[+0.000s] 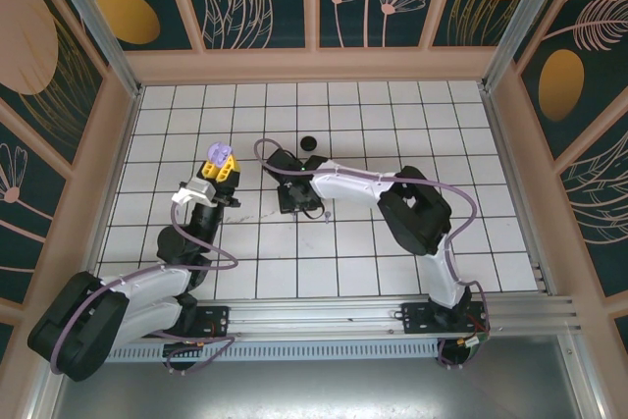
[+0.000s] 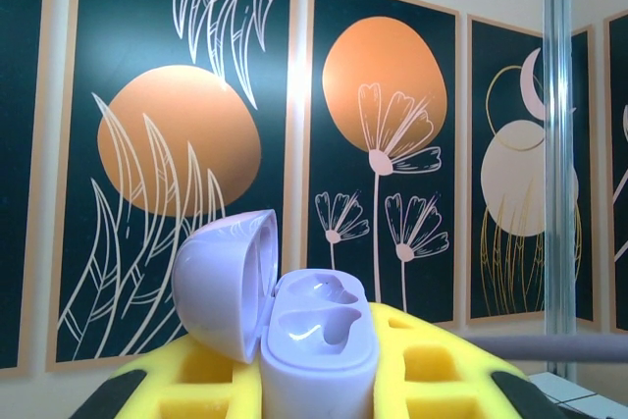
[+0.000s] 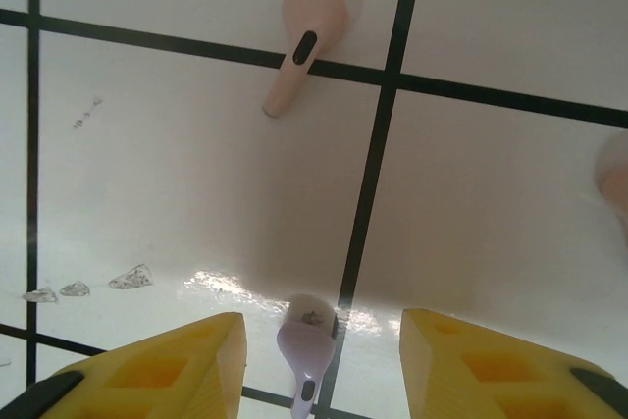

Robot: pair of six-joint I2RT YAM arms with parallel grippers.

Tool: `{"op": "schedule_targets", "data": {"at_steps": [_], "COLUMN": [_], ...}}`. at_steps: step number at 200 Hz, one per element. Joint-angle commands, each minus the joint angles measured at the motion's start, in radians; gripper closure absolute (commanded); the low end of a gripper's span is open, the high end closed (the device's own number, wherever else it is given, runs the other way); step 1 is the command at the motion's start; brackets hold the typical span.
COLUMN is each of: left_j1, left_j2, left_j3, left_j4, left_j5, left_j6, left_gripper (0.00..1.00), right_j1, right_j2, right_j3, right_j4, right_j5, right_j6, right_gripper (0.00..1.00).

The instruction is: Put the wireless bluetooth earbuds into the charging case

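One charging case (image 2: 319, 345) is clamped in the left gripper (image 1: 218, 166), which is raised above the left part of the table (image 1: 392, 105). The case is made of smooth, glossy lilac plastic with rounded, pebble-like contours. Its domed lid (image 2: 224, 282) is hinged open to the left. Two moulded, bud-shaped wells are exposed in the body, and both are seen to be empty. The case is flanked by two yellow, ribbed fingers (image 2: 432, 370).

The right gripper (image 3: 322, 360) is lowered close over the table with its jaws apart and nothing grasped. One purple earbud (image 3: 306, 340) is seen lying between the two yellow fingers (image 3: 167, 370), touched by neither. It has a rounded, pale head and a short stem that points toward the camera. One pink earbud (image 3: 304, 36) lies farther off, across a black grid line. It is matte and smooth, with a bulbous head, a tapering stem and a dark oval slot on the stem. A blurred pink shape (image 3: 613, 183) is cut off at the right edge, and what it is cannot be told.

The table is surfaced with glossy white square tiles divided by thin black lines. One flat, round black disc (image 1: 309, 142) lies beyond the right gripper.
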Motion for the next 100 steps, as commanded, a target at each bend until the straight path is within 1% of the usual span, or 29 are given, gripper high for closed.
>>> {"op": "schedule_targets", "data": {"at_steps": [1, 34, 100], "left_j1": [0.007, 0.009, 0.01], "left_j2": [-0.015, -0.029, -0.034], "left_j3": [-0.015, -0.02, -0.023], "left_j4": [0.063, 0.057, 0.049], "left_j5": [-0.011, -0.013, -0.005], "left_j6": [0.005, 0.013, 0.016], "left_gripper": [1.0, 1.0, 1.0], "right_j1": [0.011, 0.013, 0.024], "right_j2": [0.035, 0.067, 0.089], "right_j3": [0.04, 0.069, 0.07], "right_j4": [-0.043, -0.061, -0.063], "right_j5": [0.027, 0.033, 0.033], "right_j6": [0.031, 0.036, 0.045], "right_gripper": [0.55, 0.56, 0.6]}}
